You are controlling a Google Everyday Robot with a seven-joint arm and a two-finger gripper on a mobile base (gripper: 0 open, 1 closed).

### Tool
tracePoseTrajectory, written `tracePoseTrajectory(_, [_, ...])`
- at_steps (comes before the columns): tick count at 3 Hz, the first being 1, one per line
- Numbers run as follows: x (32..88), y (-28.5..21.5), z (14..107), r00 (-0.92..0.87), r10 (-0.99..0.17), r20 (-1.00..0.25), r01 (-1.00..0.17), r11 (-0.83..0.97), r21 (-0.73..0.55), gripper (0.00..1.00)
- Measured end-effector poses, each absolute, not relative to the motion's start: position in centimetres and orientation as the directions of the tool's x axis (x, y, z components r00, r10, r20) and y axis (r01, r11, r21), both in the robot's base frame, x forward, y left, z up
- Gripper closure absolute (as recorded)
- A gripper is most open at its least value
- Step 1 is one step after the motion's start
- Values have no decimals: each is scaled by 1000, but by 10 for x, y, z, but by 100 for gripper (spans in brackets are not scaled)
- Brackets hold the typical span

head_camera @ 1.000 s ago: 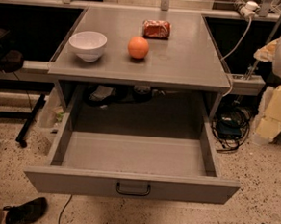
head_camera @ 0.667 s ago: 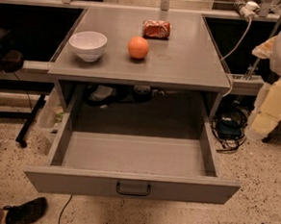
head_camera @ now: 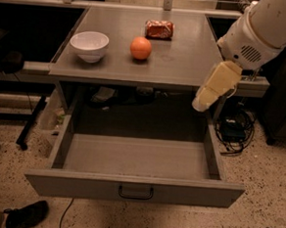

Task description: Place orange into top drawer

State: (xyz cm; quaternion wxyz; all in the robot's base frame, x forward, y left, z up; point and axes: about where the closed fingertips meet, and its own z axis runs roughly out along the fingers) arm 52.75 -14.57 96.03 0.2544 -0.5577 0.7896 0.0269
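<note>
The robot's cream-coloured two-finger gripper (head_camera: 203, 101) hung at the right edge of the flat grey metal table top (head_camera: 185, 65), its tip pointing down and to the camera's left, just over the right rear corner of the wide, shallow grey metal top drawer (head_camera: 79, 185). Whether it was spread or closed could not be told from this angle. It carried nothing that could be seen.

The small, smooth, round orange (head_camera: 140, 48) sat on the table top, up and to the camera's left of the gripper tip and well apart from it, untouched. Further left of the tip stood a white ceramic bowl (head_camera: 89, 45), near the orange but not touching it. Behind the orange, farther from the gripper, lay a red soda can on its side.

The drawer was pulled fully out below and to the left of the tip, its floor bare, its small dark central handle (head_camera: 135, 192) facing the camera.

As a judgement, only the drawer-opening part looked done. The fruit had not yet been grasped, so nearly all of the task remained: rising over the table top, reaching the orange, gripping it, carrying it forward past the table edge, lowering it into the open drawer and letting go.
</note>
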Motion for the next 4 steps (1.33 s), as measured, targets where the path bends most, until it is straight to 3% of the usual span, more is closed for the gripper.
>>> tracePoseTrajectory(1, [579,-98,955,-288,-786,-547,-860,463,-213,0])
tracePoseTrajectory(3, [587,-99,949,-316,-763,-564,-850,492,-189,0])
tracePoseTrajectory(4, [617,-101,931,-357,-739,-571,-822,539,-183,0])
